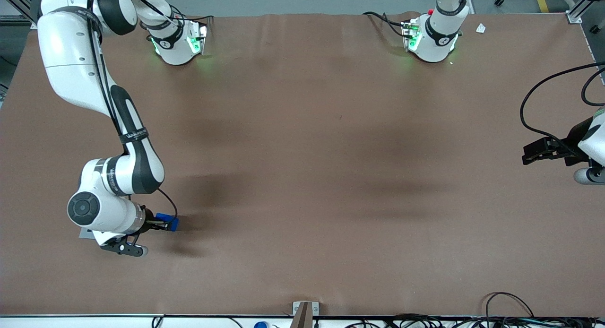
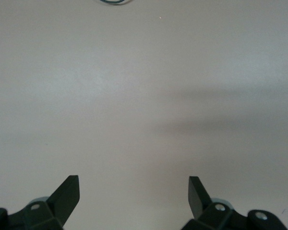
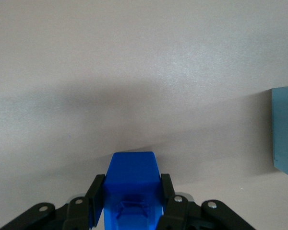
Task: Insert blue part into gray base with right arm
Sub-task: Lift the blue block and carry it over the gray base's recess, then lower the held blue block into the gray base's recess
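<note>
Right wrist view: gripper (image 3: 129, 201) clamped on blue part (image 3: 131, 184), gray base (image 3: 284, 128) beside. Front view: base mostly hidden under right arm (image 1: 101, 129).

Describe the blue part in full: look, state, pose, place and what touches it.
The blue part is a small bright blue block of smooth, slightly glossy plastic with a flat end face and a molded recess in the side facing the wrist camera. It sits clamped between the two black fingers of the gripper, which press on opposite sides. In the front view it shows at the working arm's end of the table, close to the gray base.
</note>
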Controlling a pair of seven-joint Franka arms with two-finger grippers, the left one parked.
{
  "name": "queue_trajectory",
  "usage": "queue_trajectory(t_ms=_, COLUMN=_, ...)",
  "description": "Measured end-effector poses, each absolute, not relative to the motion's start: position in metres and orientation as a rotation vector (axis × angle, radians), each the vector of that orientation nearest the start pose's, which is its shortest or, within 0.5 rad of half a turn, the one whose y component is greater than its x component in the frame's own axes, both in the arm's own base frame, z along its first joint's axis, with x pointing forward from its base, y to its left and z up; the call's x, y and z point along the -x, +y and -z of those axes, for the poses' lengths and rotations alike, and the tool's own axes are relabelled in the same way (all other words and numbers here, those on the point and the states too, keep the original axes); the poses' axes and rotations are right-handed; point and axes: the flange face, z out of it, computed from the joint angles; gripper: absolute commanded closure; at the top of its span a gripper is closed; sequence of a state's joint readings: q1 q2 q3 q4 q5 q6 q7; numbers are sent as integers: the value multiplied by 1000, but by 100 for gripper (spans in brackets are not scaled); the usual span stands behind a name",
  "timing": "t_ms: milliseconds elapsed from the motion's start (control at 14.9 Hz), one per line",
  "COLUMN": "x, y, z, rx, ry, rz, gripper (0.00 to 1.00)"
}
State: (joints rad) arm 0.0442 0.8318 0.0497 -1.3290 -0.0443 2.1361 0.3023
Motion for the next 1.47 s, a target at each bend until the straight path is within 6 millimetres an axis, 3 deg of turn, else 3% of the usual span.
queue_trajectory(t_ms=201, x=-737, y=59, z=-241, rx=3140, ry=306, rz=-118, gripper=100)
queue_trajectory(t_ms=402, x=-748, y=45, z=-290, rx=3149, ry=273, rz=-168, gripper=99)
queue_trajectory(t_ms=536, x=-752, y=18, z=-314, rx=3146, ry=265, rz=-166, gripper=100)
queue_trajectory(t_ms=872, x=-757, y=-60, z=-335, rx=3132, ry=331, rz=-96, gripper=100)
queue_trajectory(t_ms=1140, x=-760, y=-83, z=-347, rx=3144, ry=283, rz=-34, gripper=100)
queue_trajectory(t_ms=1475, x=-758, y=-114, z=-338, rx=3169, ry=215, rz=-41, gripper=100)
